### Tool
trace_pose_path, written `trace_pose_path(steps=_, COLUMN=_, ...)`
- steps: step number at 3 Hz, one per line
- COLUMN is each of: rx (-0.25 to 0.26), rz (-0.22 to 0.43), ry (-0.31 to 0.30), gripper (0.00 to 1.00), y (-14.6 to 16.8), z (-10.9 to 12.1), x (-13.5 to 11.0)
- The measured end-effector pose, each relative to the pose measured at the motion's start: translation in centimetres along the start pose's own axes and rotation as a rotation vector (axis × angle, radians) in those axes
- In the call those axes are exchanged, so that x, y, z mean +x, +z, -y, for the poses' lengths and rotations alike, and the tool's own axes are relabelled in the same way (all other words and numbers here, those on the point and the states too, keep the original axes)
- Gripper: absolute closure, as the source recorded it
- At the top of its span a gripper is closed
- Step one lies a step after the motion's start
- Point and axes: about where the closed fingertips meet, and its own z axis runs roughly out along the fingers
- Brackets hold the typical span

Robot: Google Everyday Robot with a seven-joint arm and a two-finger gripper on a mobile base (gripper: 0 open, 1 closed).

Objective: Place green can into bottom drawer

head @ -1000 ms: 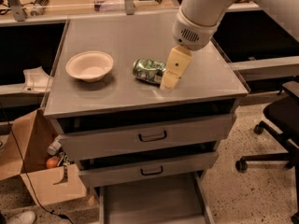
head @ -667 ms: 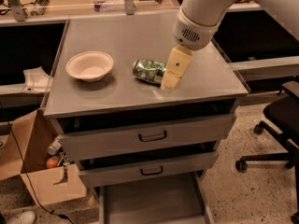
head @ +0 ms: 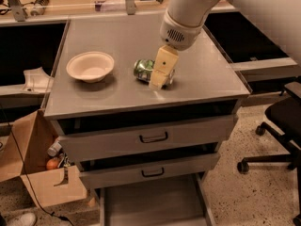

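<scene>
Reaching down at the middle of the worktop, the gripper is sitting at the right end of the green can, which is lying sideways, likely for pickup; its hold cannot be told. The bottom drawer is standing open below, waiting.

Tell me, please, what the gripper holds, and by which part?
Cannot be told: the gripper covers the right end of the green can, lying on the cabinet top.

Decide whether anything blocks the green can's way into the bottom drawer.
Nothing visible does. The can lies on the cabinet top with the gripper right at it; the bowl sits apart from it. The bottom drawer is pulled out beyond the two upper drawers.
</scene>
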Motion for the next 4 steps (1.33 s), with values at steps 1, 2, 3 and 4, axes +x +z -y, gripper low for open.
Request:
trace_pose_path(steps=1, rx=-0.008, rz=0.001, ry=0.004, gripper=0.0, y=0.7, z=0.1, x=-0.3)
trace_pose_path(steps=2, rx=-0.061, rz=-0.012, ry=0.02, gripper=0.0, y=4.3, z=0.7, x=-1.9)
trace_pose_path(steps=3, rx=-0.069, rz=-0.005, ry=0.032, gripper=0.0, y=4.7, z=1.0, x=-2.3)
trace_pose_path(steps=4, rx=-0.079, rz=0.003, ry=0.065, gripper=0.0, y=6.5, z=2.7, x=-3.7)
